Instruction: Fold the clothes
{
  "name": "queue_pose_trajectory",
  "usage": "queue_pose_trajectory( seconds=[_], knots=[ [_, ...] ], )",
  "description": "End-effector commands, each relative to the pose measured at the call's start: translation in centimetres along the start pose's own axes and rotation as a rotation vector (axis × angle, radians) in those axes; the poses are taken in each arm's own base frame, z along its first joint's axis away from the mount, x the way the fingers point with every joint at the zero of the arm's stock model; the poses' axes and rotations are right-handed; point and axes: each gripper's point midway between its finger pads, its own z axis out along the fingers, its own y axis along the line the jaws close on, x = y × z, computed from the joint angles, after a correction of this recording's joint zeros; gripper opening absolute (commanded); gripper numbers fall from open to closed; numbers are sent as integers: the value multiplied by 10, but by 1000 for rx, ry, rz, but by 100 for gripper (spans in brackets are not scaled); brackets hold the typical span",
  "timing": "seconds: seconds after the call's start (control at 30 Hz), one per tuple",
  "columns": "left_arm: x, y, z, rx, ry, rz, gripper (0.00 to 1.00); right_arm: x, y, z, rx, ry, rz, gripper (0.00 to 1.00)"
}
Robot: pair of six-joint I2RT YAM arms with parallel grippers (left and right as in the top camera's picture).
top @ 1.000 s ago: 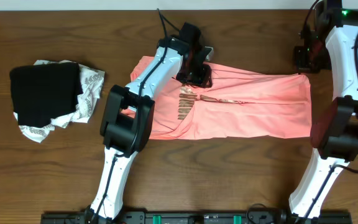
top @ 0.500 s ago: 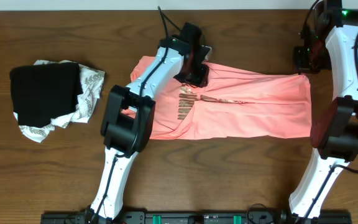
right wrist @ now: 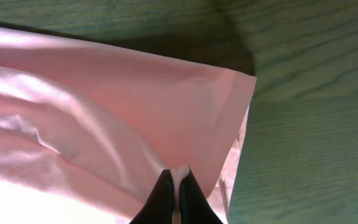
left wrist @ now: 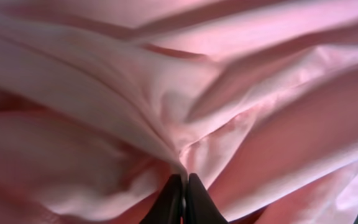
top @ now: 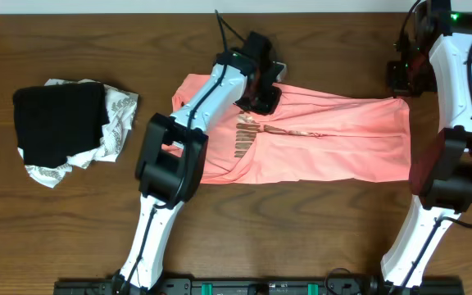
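The clothes, a salmon-pink T-shirt [top: 326, 139], lie spread across the middle of the table, with brownish-gold lettering [top: 247, 135] left of centre. My left gripper [top: 260, 92] is at the shirt's far edge, left of centre. In the left wrist view the left gripper [left wrist: 183, 177] is shut, pinching a ridge of the pink fabric [left wrist: 166, 93]. My right gripper [top: 400, 82] sits at the shirt's far right corner. In the right wrist view the right gripper [right wrist: 178, 172] is shut on a small fold of fabric near the hemmed corner [right wrist: 229, 93].
A black folded garment [top: 60, 123] lies on a white cloth with grey pattern [top: 120, 115] at the left of the table. Bare wooden table [top: 301, 238] surrounds the shirt on all sides.
My left gripper has shut on the shirt's fabric and shifted slightly right. The right arm and the shirt's outline look the same.
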Motion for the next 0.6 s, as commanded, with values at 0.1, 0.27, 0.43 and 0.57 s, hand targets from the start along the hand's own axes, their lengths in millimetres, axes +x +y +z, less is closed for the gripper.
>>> queue_pose_trajectory(
  seconds=[0.1,0.27,0.43,0.57],
  knots=[
    [-24,-2,-42,3,-98,15,6,-5,-4,-15,16,-46,18,1],
    [-41,-2,-71,-3,-180,28,6,-12,-5,-15,23,-76,21,1],
    [-72,-1,-107,-12,-333,70,6,-32,-22,-19,90,-163,92,1],
    [-89,1,-125,-19,-416,89,6,-52,-32,-22,92,-245,117,1]
  ],
)
